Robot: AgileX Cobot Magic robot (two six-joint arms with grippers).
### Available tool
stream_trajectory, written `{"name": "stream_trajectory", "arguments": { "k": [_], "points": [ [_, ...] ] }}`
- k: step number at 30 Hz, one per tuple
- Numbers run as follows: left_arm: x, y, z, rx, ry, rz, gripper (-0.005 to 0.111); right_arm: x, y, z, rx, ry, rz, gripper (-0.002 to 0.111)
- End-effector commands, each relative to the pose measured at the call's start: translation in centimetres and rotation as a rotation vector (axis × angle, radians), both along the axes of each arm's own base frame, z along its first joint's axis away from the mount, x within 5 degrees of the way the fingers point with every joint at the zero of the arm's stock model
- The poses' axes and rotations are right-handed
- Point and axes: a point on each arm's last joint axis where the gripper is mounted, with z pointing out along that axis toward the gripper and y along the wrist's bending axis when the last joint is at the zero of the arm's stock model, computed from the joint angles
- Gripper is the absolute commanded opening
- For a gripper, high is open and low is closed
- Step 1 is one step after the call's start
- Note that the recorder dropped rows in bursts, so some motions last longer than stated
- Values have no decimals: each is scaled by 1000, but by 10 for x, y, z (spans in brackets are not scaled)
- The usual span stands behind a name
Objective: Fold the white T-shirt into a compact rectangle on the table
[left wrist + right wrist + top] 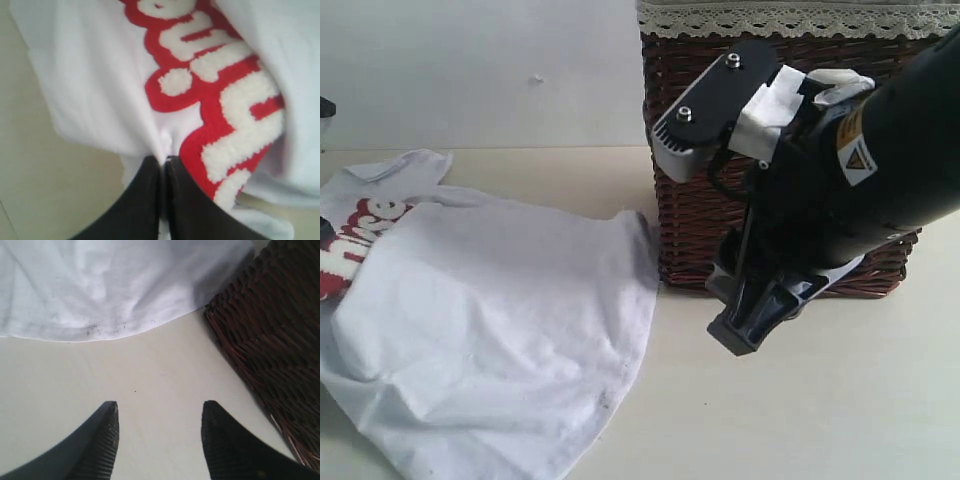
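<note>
The white T-shirt [490, 330] lies crumpled on the left of the table [820, 420], its lower part folded up over the red fuzzy letters [360, 235]. In the left wrist view my left gripper [164, 161] is shut on a pinch of the white T-shirt [90, 75] right beside the red letters [225, 100]. My right gripper [750, 320] hangs in front of the basket, clear of the shirt. Its fingers stand open over bare table [150, 370] in the right wrist view, right gripper [160, 407] empty, with the shirt's hem [115, 285] a short way ahead.
A dark brown wicker basket [690, 220] with cream lace trim [770, 18] stands at the back right, touching the shirt's edge. The basket [275, 340] is close beside the right fingers. Bare table lies in front of the basket.
</note>
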Motion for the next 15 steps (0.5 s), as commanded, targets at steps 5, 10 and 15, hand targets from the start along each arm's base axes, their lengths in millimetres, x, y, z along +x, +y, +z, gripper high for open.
{"name": "stream_trajectory", "arguments": {
  "k": [5,10,15],
  "points": [
    [1,-12,5,-93,112,-39,0,6,38,-35,131,187,233,42],
    [2,-9,5,-74,101,-18,9,35,48,-72,20,175,178,25],
    [2,-7,5,-50,98,-7,47,63,67,-85,30,148,146,0]
  ]
}}
